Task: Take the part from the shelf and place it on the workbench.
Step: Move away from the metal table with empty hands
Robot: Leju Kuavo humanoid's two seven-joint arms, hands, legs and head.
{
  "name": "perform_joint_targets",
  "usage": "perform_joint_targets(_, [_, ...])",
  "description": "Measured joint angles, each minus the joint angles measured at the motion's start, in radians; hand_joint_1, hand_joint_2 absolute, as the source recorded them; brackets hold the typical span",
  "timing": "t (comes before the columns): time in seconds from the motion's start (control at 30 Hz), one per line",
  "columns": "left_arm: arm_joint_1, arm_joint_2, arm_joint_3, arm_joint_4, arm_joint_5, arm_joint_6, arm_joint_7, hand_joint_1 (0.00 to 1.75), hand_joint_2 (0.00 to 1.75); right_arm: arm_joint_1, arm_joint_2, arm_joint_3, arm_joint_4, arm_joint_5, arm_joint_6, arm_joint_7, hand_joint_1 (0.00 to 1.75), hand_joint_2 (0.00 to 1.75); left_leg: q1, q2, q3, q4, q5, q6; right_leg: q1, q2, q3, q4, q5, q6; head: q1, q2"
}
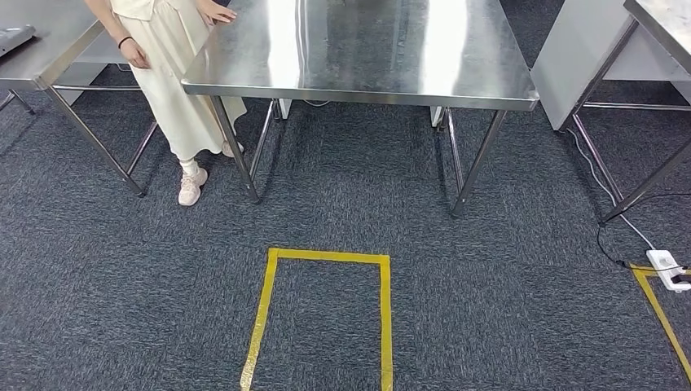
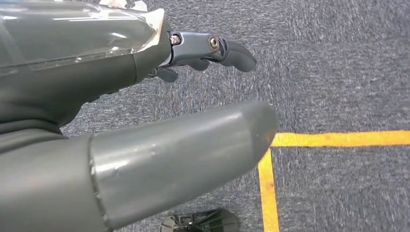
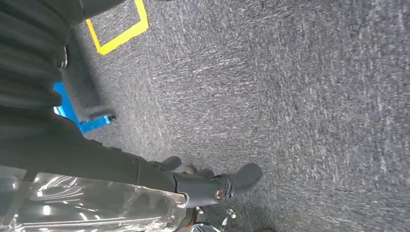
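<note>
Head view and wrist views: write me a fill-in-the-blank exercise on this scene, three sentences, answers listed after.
1. The tape rectangle on the carpet is ____ in colour.
2. A person stands at the steel table's ____ corner, as the head view shows it.
3. The left hand hangs over the carpet and holds ____.

Missing words: yellow; left; nothing
</note>
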Motion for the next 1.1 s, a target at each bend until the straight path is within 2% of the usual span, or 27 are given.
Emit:
perform_joint_targets(0.07, [0.000, 0.000, 0.000, 0.000, 0.000, 0.000, 0.000, 0.00, 0.00, 0.000, 0.000, 0.000, 0.000, 0.000, 0.000, 0.003, 0.00, 1.75, 0.005, -0.002, -0.044, 0.114, -0.082, -0.012, -0.002, 0.000, -0.006, 0.000, 0.009, -0.010, -0.002, 0.000])
perform_joint_targets(0.1, [0.001, 0.000, 0.000, 0.000, 0.000, 0.000, 0.000, 0.00, 0.00, 0.001, 0.000, 0.000, 0.000, 0.000, 0.000, 0.004, 0.00, 1.75, 0.007, -0.003, -0.068, 0.179, -0.117, -0.015, -0.002, -0.001, -0.012, 0.001, 0.013, -0.010, -0.002, 0.000])
perform_joint_targets(0.13, [0.001, 0.000, 0.000, 0.000, 0.000, 0.000, 0.000, 0.00, 0.00, 0.002, 0.000, 0.000, 0.000, 0.000, 0.000, 0.006, 0.00, 1.75, 0.010, -0.003, -0.083, 0.227, -0.137, -0.018, -0.002, 0.000, -0.017, 0.001, 0.016, -0.009, -0.002, 0.000])
perform_joint_targets(0.17, [0.002, 0.000, 0.000, 0.000, 0.000, 0.000, 0.001, 0.00, 0.00, 0.004, 0.000, 0.000, 0.000, 0.000, 0.000, 0.006, 0.00, 1.75, 0.012, -0.004, -0.080, 0.238, -0.136, -0.018, -0.002, 0.000, -0.020, 0.001, 0.018, -0.007, -0.002, 0.000])
perform_joint_targets(0.2, [0.002, 0.000, 0.000, 0.000, 0.000, 0.000, 0.001, 0.00, 0.00, 0.004, 0.000, 0.000, 0.000, 0.000, 0.000, 0.007, 0.00, 1.75, 0.014, -0.004, -0.057, 0.209, -0.117, -0.017, -0.003, 0.000, -0.021, 0.001, 0.019, -0.005, -0.002, 0.000])
perform_joint_targets(0.27, [0.002, 0.001, 0.000, 0.001, 0.000, 0.000, 0.002, 0.00, 0.00, 0.004, 0.000, 0.000, 0.000, 0.001, 0.000, 0.007, 0.00, 1.75, 0.017, -0.006, 0.031, 0.066, -0.059, -0.012, -0.003, 0.001, -0.021, 0.001, 0.022, 0.000, -0.002, 0.000])
perform_joint_targets(0.3, [0.001, 0.001, 0.000, 0.001, 0.000, 0.000, 0.002, 0.00, 0.00, 0.004, 0.001, 0.000, 0.000, 0.001, 0.000, 0.007, 0.00, 1.75, 0.015, -0.008, 0.066, 0.004, -0.039, -0.008, 0.000, 0.001, -0.021, 0.002, 0.023, 0.003, -0.001, 0.000])
perform_joint_targets(0.33, [0.001, 0.001, 0.000, 0.001, 0.000, -0.001, 0.002, 0.00, 0.00, 0.003, 0.001, 0.000, 0.000, 0.002, 0.000, 0.007, 0.00, 1.75, 0.013, -0.010, 0.086, -0.035, -0.029, -0.004, 0.002, 0.001, -0.023, 0.002, 0.026, 0.007, -0.001, 0.000])
perform_joint_targets(0.4, [0.001, 0.001, 0.000, 0.001, 0.000, -0.001, 0.002, 0.00, 0.00, 0.002, 0.000, 0.000, 0.000, 0.003, 0.000, 0.007, 0.00, 1.75, 0.004, -0.010, 0.086, -0.047, -0.023, 0.004, 0.005, 0.001, -0.027, -0.002, 0.032, 0.019, -0.001, 0.000])
perform_joint_targets(0.47, [0.000, 0.001, 0.000, 0.001, 0.000, -0.001, 0.002, 0.00, 0.00, 0.002, 0.000, 0.000, 0.000, 0.003, 0.000, 0.007, 0.00, 1.75, 0.004, -0.008, 0.085, -0.062, -0.008, 0.021, 0.008, 0.001, -0.036, 0.002, 0.030, 0.031, 0.000, 0.000])
perform_joint_targets(0.5, [0.000, 0.001, 0.000, 0.001, 0.000, -0.001, 0.002, 0.00, 0.00, 0.002, 0.000, 0.000, 0.000, 0.003, 0.000, 0.007, 0.00, 1.75, 0.005, -0.005, 0.085, -0.071, 0.001, 0.031, 0.010, 0.001, -0.047, 0.021, 0.016, 0.031, 0.001, 0.000])
perform_joint_targets(0.53, [0.000, 0.001, 0.001, 0.001, 0.000, -0.001, 0.002, 0.00, 0.00, 0.001, 0.000, 0.000, 0.000, 0.003, 0.000, 0.008, 0.00, 1.75, 0.004, -0.003, 0.083, -0.078, 0.009, 0.040, 0.011, 0.000, -0.067, 0.064, -0.010, 0.028, 0.003, 0.000])
perform_joint_targets(0.6, [0.000, 0.001, 0.001, 0.001, 0.000, -0.001, 0.003, 0.00, 0.00, 0.002, 0.000, 0.000, 0.000, 0.004, 0.000, 0.009, 0.00, 1.75, -0.004, 0.000, 0.072, -0.079, 0.017, 0.050, 0.009, 0.000, -0.125, 0.197, -0.076, 0.017, 0.006, 0.000])
perform_joint_targets(0.63, [0.001, 0.000, 0.001, 0.001, 0.000, -0.001, 0.003, 0.00, 0.00, 0.002, -0.001, 0.000, 0.000, 0.004, 0.000, 0.010, 0.00, 1.75, -0.008, 0.000, 0.067, -0.079, 0.020, 0.053, 0.008, 0.000, -0.147, 0.253, -0.097, 0.018, 0.007, 0.000])
perform_joint_targets(0.67, [0.001, -0.001, 0.002, 0.001, 0.000, -0.001, 0.003, 0.00, 0.00, 0.003, -0.002, 0.000, 0.000, 0.005, 0.000, 0.012, 0.00, 1.75, -0.011, 0.001, 0.062, -0.078, 0.023, 0.054, 0.007, 0.000, -0.152, 0.276, -0.104, 0.022, 0.007, 0.000])
perform_joint_targets(0.7, [0.002, -0.002, 0.002, 0.001, 0.000, -0.001, 0.003, 0.00, 0.00, 0.004, -0.002, 0.000, 0.000, 0.006, 0.001, 0.013, 0.00, 1.75, -0.014, 0.001, 0.059, -0.076, 0.026, 0.054, 0.008, 0.000, -0.133, 0.254, -0.093, 0.028, 0.007, 0.000])
perform_joint_targets(0.77, [0.002, -0.003, 0.002, 0.001, 0.000, -0.001, 0.004, 0.00, 0.00, 0.003, -0.004, 0.000, 0.000, 0.007, 0.001, 0.014, 0.00, 1.75, -0.018, 0.001, 0.054, -0.071, 0.029, 0.053, 0.009, 0.000, -0.046, 0.111, -0.046, 0.038, 0.007, 0.000])
perform_joint_targets(0.8, [0.001, -0.004, 0.002, 0.001, 0.000, -0.001, 0.004, 0.00, 0.00, 0.001, -0.005, 0.000, 0.000, 0.006, 0.001, 0.015, 0.00, 1.75, -0.021, 0.001, 0.052, -0.067, 0.030, 0.050, 0.013, 0.000, -0.009, 0.042, -0.025, 0.036, 0.007, 0.000])
perform_joint_targets(0.83, [0.001, -0.004, 0.002, 0.001, 0.000, -0.001, 0.005, 0.00, 0.00, 0.000, -0.005, 0.000, 0.000, 0.006, 0.001, 0.016, 0.00, 1.75, -0.022, 0.002, 0.051, -0.063, 0.030, 0.047, 0.018, 0.000, 0.014, -0.003, -0.011, 0.031, 0.006, 0.000])
perform_joint_targets(0.9, [0.000, -0.005, 0.002, 0.001, -0.004, -0.001, 0.006, 0.00, 0.00, -0.001, -0.006, 0.000, 0.000, 0.003, 0.001, 0.017, 0.00, 1.75, -0.024, 0.002, 0.049, -0.060, 0.032, 0.037, 0.028, 0.000, 0.016, -0.021, -0.001, 0.017, 0.005, 0.000])
perform_joint_targets(0.97, [-0.001, -0.005, 0.002, 0.001, -0.008, -0.002, 0.009, 0.00, 0.00, -0.001, -0.005, 0.000, 0.000, -0.001, 0.001, 0.017, 0.00, 1.75, -0.023, 0.000, 0.042, -0.054, 0.032, 0.028, 0.018, 0.000, 0.014, -0.024, 0.009, 0.003, 0.005, 0.000])
perform_joint_targets(1.0, [-0.001, -0.004, 0.002, 0.001, -0.009, -0.002, 0.011, 0.00, 0.00, -0.001, -0.004, 0.000, 0.000, -0.002, 0.000, 0.019, 0.00, 1.75, -0.022, -0.001, 0.034, -0.040, 0.017, 0.021, 0.012, 0.000, 0.013, -0.026, 0.015, -0.004, 0.003, 0.000])
perform_joint_targets(1.03, [-0.001, -0.004, 0.002, 0.001, -0.011, -0.002, 0.013, 0.00, 0.00, -0.001, -0.004, 0.000, 0.000, -0.002, 0.000, 0.021, 0.00, 1.75, -0.018, -0.003, 0.019, -0.007, -0.011, 0.013, 0.005, -0.001, 0.011, -0.027, 0.021, -0.010, 0.001, 0.000])
perform_joint_targets(1.1, [-0.002, -0.004, 0.002, 0.001, -0.017, -0.002, 0.017, 0.00, 0.00, -0.001, -0.002, 0.000, 0.000, -0.004, -0.004, 0.026, 0.00, 1.75, -0.005, -0.005, -0.027, 0.112, -0.093, -0.005, 0.004, -0.002, 0.000, -0.026, 0.031, -0.017, -0.003, 0.000])
